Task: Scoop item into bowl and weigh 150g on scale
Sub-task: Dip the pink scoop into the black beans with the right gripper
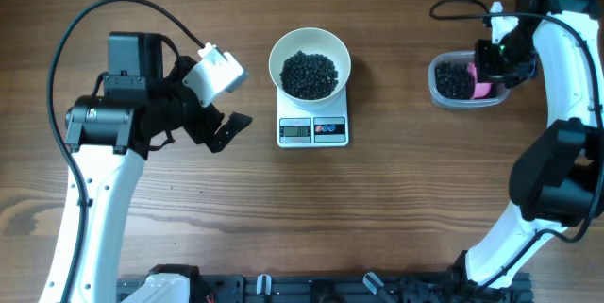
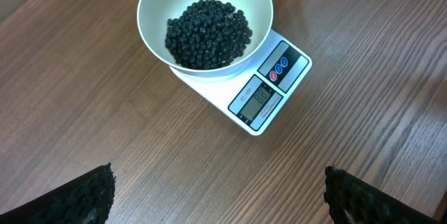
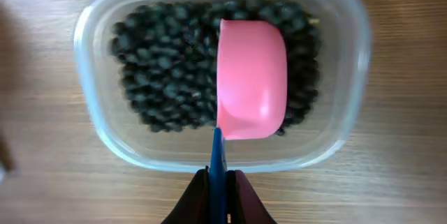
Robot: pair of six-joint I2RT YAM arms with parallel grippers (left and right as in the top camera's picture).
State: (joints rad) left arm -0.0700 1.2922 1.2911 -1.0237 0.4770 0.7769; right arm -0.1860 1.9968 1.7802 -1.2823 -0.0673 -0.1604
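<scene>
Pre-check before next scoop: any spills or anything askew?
Nothing stands out. Beans lie inside the bowl, which sits on the scale; none show on the table. The rest are in the tub, where the right pincer grips the scoop by its handle.

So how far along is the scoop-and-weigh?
Done: bowl on the scale holds a heap of beans. In hand: right gripper shut on the pink scoop, over the tub. Remaining: display unreadable, so target unconfirmed; left gripper open, idle.
</scene>
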